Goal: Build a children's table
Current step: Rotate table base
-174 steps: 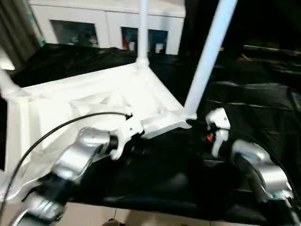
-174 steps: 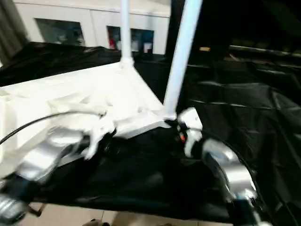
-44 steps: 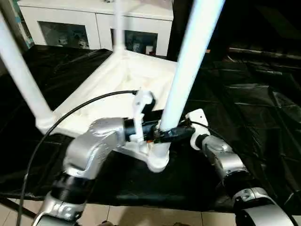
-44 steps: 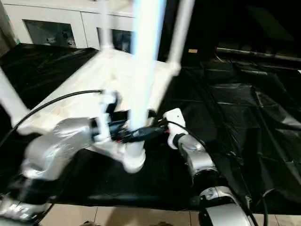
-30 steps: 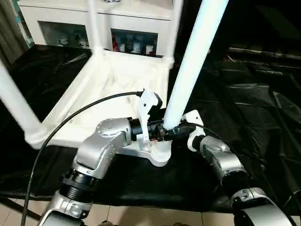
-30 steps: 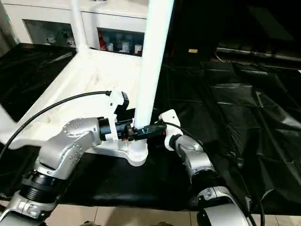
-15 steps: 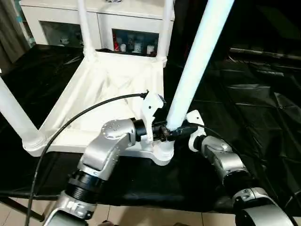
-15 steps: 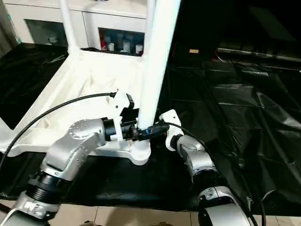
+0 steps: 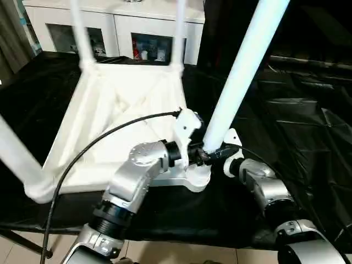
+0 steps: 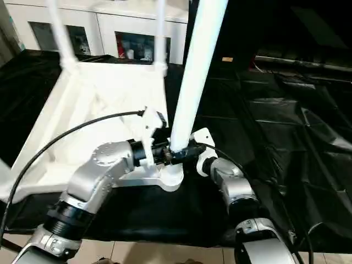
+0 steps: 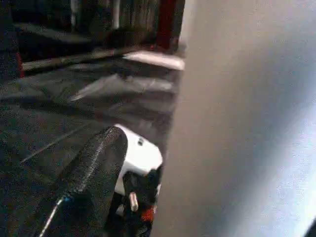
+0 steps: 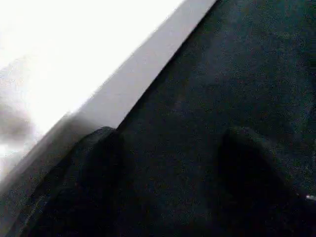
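The tabletop [image 9: 118, 118] is laid upside down on a black sheet [image 9: 297, 110], ribbed underside up, with a leg standing in each visible corner socket. The near right leg [image 9: 236, 91] is seated in its round socket [image 9: 199, 177] at the corner closest to the robot and is seen leaning up and to the right. Two far legs [image 9: 81, 33] [image 9: 180, 30] are seen upright at the back corners, and a fourth leg [image 9: 16, 157] is seen at the near left corner.

The left gripper [image 9: 199, 155] is brought in from the left against the base of the near right leg, just above the socket; its fingers are spread wide on either side of the tube, and whether the tube is actually squeezed cannot be told. In the left wrist view one black finger [image 11: 91, 182] is seen beside the pale tube [image 11: 237, 128].

The right gripper [image 9: 215, 154] is placed at the same leg base from the right side, jaws also held wide apart; a firm hold cannot be confirmed. In the right wrist view its two dark fingers [image 12: 94, 182] are seen apart over the black sheet.

A white cabinet [image 9: 126, 27] with glass doors is seen behind the table
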{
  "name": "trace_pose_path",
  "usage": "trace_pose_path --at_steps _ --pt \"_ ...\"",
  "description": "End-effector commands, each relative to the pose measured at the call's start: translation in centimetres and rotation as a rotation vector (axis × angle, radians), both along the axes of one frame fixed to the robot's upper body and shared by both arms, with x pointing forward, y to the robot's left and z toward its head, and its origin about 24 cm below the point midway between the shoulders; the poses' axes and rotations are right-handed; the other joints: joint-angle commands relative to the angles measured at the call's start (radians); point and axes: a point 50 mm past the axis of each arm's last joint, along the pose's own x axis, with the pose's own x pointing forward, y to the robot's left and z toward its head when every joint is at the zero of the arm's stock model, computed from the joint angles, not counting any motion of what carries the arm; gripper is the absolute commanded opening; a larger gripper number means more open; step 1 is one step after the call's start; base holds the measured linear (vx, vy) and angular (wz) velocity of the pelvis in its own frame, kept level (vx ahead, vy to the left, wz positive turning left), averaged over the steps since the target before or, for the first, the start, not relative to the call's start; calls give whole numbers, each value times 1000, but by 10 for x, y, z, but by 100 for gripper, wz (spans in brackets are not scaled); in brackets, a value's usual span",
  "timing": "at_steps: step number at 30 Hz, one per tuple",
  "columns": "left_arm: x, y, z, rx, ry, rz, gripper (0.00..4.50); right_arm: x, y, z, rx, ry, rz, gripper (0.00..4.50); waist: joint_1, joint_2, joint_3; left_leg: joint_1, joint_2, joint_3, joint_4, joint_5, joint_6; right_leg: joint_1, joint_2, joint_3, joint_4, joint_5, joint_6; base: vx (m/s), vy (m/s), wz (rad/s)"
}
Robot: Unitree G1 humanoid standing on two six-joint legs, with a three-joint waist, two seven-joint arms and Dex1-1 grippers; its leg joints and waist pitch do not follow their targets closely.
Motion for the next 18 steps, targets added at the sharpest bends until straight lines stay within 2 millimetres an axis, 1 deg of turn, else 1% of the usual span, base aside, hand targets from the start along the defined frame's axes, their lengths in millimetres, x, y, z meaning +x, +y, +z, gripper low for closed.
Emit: trace_pose_path --at_steps 1,2,3,4,5,6,7,8,9,11,12,13,14,15,16,18 --pt "3 2 1 36 -28 2 384 10 -1 16 41 -68 -44 384 11 5 -65 17 34 -20 -78 -263 3 48 -54 26 -79 -173 -221 0 0 0" --pt "1 8 -1 40 7 -35 395 12 -7 19 58 -79 -66 384 13 6 -65 20 35 -19 -77 -260 4 47 -55 26 -79 -168 -224 0 0 0" --pt "-2 13 -2 45 44 -80 400 13 -12 22 69 -88 -79 384 15 10 -67 20 34 -17 -76 -241 9 47 -53 26 -74 -143 -234 0 0 0" --pt "-7 21 -3 53 80 -133 400 14 -21 25 74 -101 -90 384 19 10 -67 21 34 -17 -74 -230 7 47 -54 26 -70 -129 -239 0 0 0" --pt "-9 24 -3 57 87 -147 412 14 -25 26 73 -105 -91 384 21 11 -67 20 33 -15 -74 -213 14 47 -50 25 -68 -103 -247 0 0 0" --pt "-9 24 -3 57 87 -147 428 14 -25 26 73 -105 -91 384 23 12 -66 22 34 -14 -74 -208 15 47 -49 25 -67 -89 -250 0 0 0" --pt "-9 28 -5 65 84 -146 439 13 -29 27 69 -107 -89 384 24 13 -65 21 32 -12 -73 -202 17 48 -47 25 -67 -75 -252 0 0 0" --pt "-12 40 -11 126 76 -157 439 11 -40 28 41 -112 -66 384 28 17 -65 24 32 -12 -73 -209 16 47 -47 24 -69 -81 -252 0 0 0" --pt "-12 42 -13 138 82 -165 439 10 -42 28 35 -112 -58 384 29 15 -65 22 32 -13 -74 -211 16 49 -47 24 -69 -85 -249 0 0 0" --pt "-19 57 -20 208 122 -226 439 4 -54 28 -12 -108 5 384 35 18 -64 23 33 -13 -76 -220 13 48 -48 25 -69 -104 -240 0 0 0" --pt "-20 59 -20 214 124 -228 439 4 -55 28 -17 -108 11 384 37 17 -64 25 33 -12 -76 -224 11 47 -47 25 -71 -109 -238 0 0 0" --pt "-21 64 -22 246 140 -241 439 0 -58 28 -33 -101 50 384 39 21 -64 25 33 -13 -76 -227 5 47 -48 25 -70 -110 -240 0 0 0" --pt "-22 66 -23 254 144 -243 439 -1 -59 28 -35 -99 59 384 42 19 -62 28 33 -13 -77 -246 0 46 -47 25 -73 -134 -237 0 0 0" --pt "-22 67 -24 262 146 -245 439 -2 -60 28 -40 -97 70 384 41 19 -61 27 33 -12 -78 -254 -3 45 -48 26 -73 -143 -237 0 0 0" --pt "-21 74 -28 316 153 -242 423 -6 -64 29 -70 -89 127 384 42 21 -61 26 33 -15 -80 -267 -10 46 -48 25 -75 -163 -234 0 0 0" --pt "-15 82 -33 373 135 -198 402 -14 -68 31 -110 -80 208 384 42 19 -60 25 34 -16 -82 -276 -8 47 -48 25 -76 -176 -224 0 0 0"
